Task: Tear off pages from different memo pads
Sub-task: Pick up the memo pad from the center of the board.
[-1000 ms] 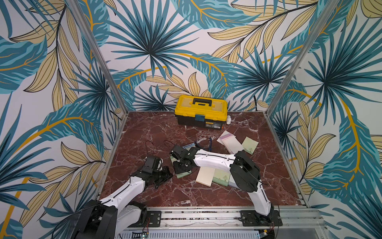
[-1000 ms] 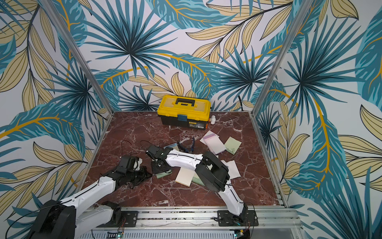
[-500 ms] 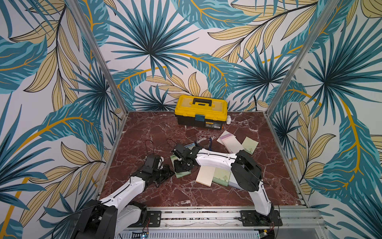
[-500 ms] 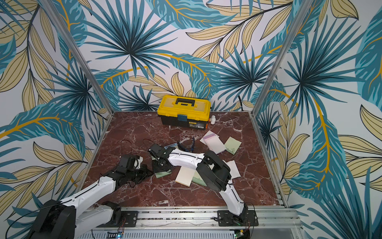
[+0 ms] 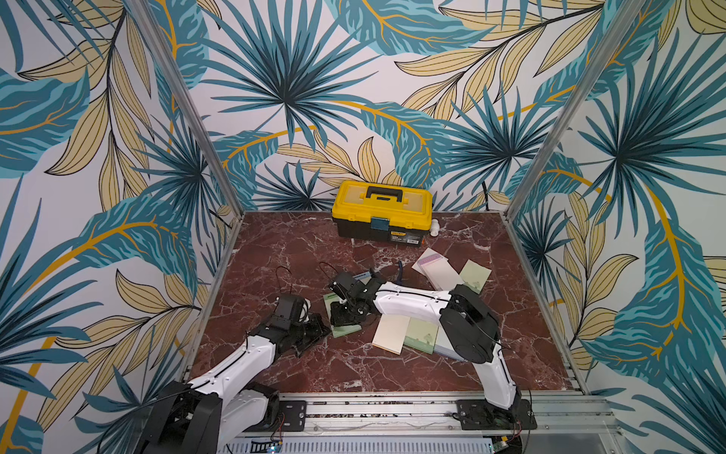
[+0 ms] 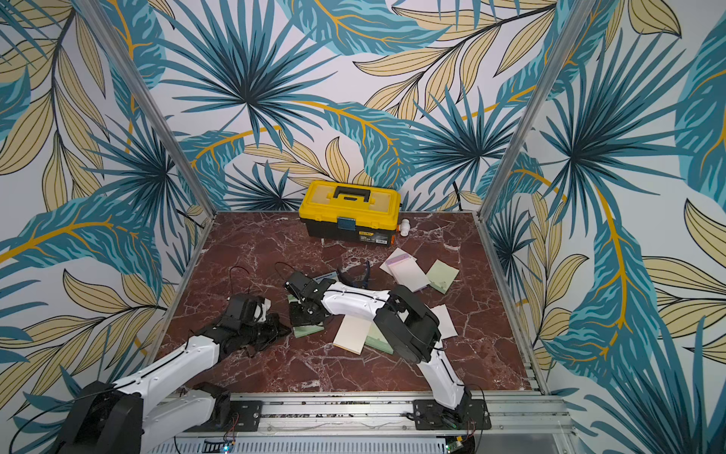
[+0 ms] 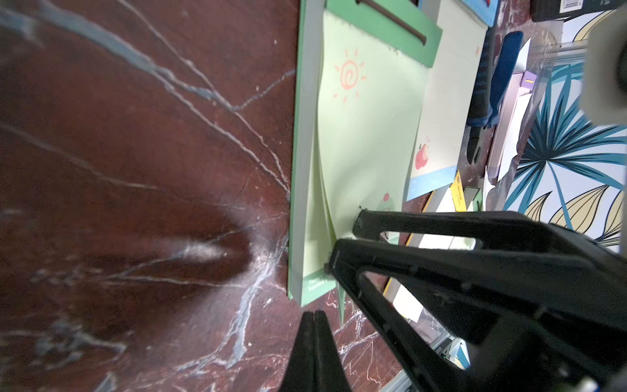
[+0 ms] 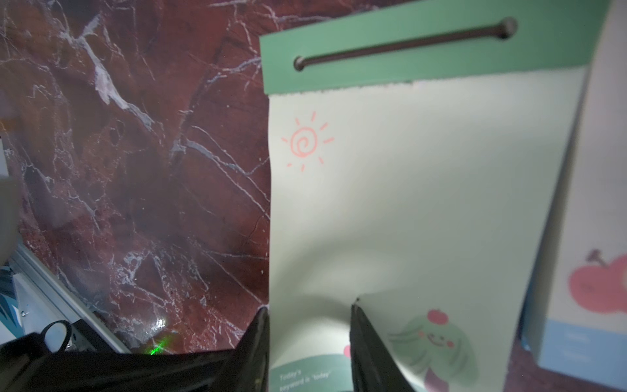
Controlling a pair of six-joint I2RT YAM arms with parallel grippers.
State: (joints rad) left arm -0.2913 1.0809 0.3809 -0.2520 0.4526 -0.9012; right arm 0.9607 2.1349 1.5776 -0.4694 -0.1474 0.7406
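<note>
A green memo pad point(image 5: 346, 330) point(image 6: 310, 331) lies at the table's middle left. Its pale green top page point(image 8: 424, 186) point(image 7: 369, 118), printed with a sun doodle, hangs from the dark green header point(image 8: 424, 57). My right gripper point(image 8: 308, 315) point(image 5: 345, 312) is down on the pad's lower corner. One finger sits at the pad's side edge, and the other finger point(image 7: 364, 217) rests on the page. The page humps up, pinched between them. My left gripper point(image 7: 314, 314) point(image 5: 320, 331) is shut and empty, low over the table just off that corner.
A blue-bordered pad with an apple point(image 8: 593, 271) lies beside the green one. A cream pad point(image 5: 391, 334) and another green pad point(image 5: 422, 336) lie under the right arm. Pink-lilac point(image 5: 436, 269) and green point(image 5: 475, 275) pads lie further back. A yellow toolbox point(image 5: 381, 214) stands at the back wall.
My left gripper has hardly moved. The right gripper has shifted slightly on the pad, still holding the page.
</note>
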